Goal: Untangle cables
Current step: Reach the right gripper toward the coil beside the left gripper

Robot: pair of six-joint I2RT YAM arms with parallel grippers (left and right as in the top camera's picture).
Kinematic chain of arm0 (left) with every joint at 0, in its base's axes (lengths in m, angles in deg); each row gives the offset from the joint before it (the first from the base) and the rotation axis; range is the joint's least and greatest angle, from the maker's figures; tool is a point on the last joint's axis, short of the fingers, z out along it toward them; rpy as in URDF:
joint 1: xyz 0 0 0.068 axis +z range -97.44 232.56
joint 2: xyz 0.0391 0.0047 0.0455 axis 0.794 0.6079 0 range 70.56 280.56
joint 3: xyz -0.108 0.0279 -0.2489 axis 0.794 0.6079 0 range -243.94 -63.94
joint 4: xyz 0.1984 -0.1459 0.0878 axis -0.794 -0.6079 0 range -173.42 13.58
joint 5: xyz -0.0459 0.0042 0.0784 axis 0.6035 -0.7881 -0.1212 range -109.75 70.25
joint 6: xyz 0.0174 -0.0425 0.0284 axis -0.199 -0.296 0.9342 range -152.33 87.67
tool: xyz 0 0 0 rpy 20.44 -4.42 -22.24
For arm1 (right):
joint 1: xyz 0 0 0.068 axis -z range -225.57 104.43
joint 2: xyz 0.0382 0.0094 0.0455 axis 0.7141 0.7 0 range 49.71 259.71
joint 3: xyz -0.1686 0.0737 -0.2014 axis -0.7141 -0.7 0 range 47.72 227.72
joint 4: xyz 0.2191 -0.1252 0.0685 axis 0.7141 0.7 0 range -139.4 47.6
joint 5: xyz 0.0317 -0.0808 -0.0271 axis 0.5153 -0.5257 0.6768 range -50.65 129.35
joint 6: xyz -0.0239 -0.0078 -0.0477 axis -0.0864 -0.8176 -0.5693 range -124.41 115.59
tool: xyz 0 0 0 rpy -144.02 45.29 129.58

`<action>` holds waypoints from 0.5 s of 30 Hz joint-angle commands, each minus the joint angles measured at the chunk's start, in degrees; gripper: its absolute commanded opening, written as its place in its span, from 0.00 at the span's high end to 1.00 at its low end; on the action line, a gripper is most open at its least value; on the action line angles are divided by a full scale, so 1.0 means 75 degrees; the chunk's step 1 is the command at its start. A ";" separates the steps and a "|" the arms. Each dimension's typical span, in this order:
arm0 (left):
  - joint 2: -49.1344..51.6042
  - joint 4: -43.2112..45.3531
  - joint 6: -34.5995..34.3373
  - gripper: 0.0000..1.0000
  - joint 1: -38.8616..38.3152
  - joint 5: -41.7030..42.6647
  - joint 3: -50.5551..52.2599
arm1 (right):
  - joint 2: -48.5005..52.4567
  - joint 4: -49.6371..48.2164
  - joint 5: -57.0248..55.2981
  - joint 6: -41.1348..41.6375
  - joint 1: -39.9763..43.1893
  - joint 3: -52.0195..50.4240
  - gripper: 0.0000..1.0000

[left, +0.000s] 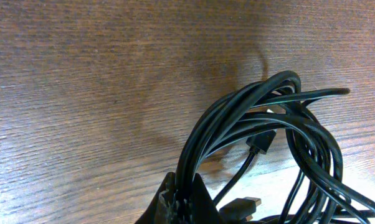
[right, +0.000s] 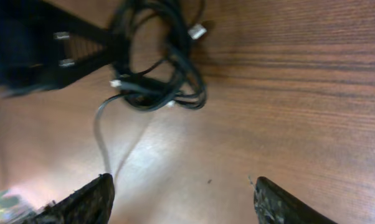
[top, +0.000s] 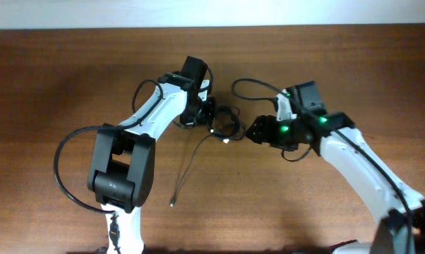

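While the left fingers [left: 203, 202] clench the cables [left: 237, 109], the right fingers [right: 81, 202] point toward them, spread apart.

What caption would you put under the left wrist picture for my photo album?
Left gripper pinching a tangled bundle of thin black cables over a wooden table.

From my station I see the overhead view evenly and brightly lit with only soft shadows, the left wrist view sharp on the cables [left: 281, 82] with pale glare on the table [left: 81, 74] towards the bottom edge, and the right wrist view blurred throughout, with glare lower left.
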 commanded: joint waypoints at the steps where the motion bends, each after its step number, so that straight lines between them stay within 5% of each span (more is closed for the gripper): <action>1: -0.0204 -0.0009 0.0149 1.00 -0.0015 0.0026 0.0044 | 0.0699 -0.0434 -0.0557 0.0411 -0.0297 0.0108 0.32; 5: -0.0204 -0.0006 0.0149 1.00 -0.0015 0.0026 0.0044 | 0.1620 -0.1778 -0.0618 0.0892 -0.0571 0.0108 0.46; 15: -0.0204 0.0026 0.0152 1.00 -0.0015 0.0017 0.0044 | 0.2165 -0.2349 -0.1393 0.1326 -0.0627 0.0111 0.54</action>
